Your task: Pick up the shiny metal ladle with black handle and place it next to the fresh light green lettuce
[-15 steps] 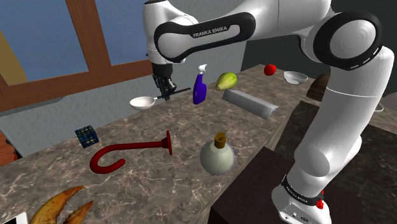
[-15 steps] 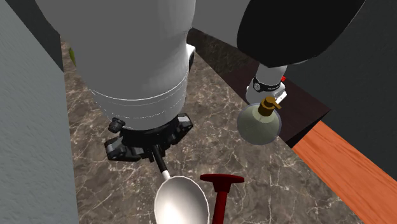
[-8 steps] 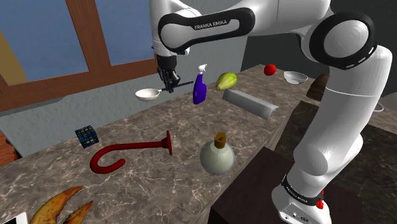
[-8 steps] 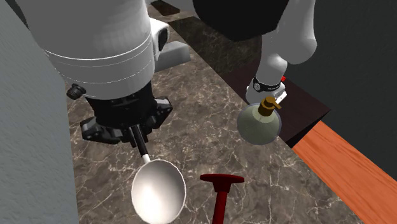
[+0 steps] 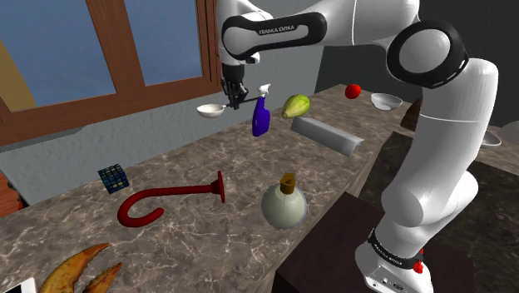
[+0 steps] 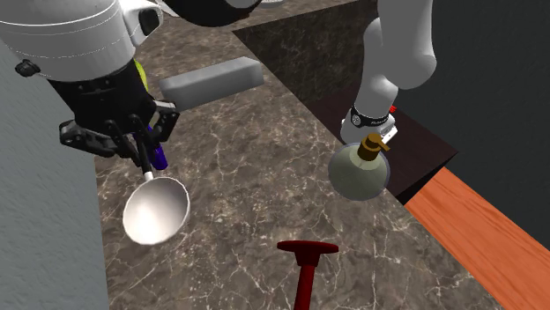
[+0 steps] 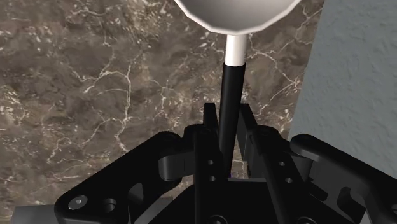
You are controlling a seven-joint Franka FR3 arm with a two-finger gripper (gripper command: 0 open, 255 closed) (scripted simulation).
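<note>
**Inspector:** What is the end effector doing?

**Recorder:** The gripper (image 5: 232, 99) (image 6: 134, 148) (image 7: 228, 116) is clenching the ladle (image 5: 211, 109) (image 6: 155, 210) (image 7: 231, 76) by its black handle. In the wrist view, one finger is pressing on each side of that handle.

**Inspector:** Where is the ladle sitting?

**Recorder:** It is hanging in the air above the marble counter (image 5: 191, 158) (image 6: 256, 176), near the counter's wall-side edge. The handle is lying roughly level and the pale bowl is sticking out ahead of the fingers.

**Inspector:** And the lettuce?

**Recorder:** The lettuce (image 5: 295, 106) is resting on the counter near that same edge, apart from the ladle. A blue spray bottle (image 5: 261, 119) is standing between them, just beside the gripper.

**Inspector:** Anything else?

**Recorder:** A grey block (image 5: 326, 135) (image 6: 211, 81) is lying near the stand-side edge. A round flask (image 5: 284, 205) (image 6: 360, 172) and a red cane (image 5: 166, 202) are sitting further along the counter.
</note>
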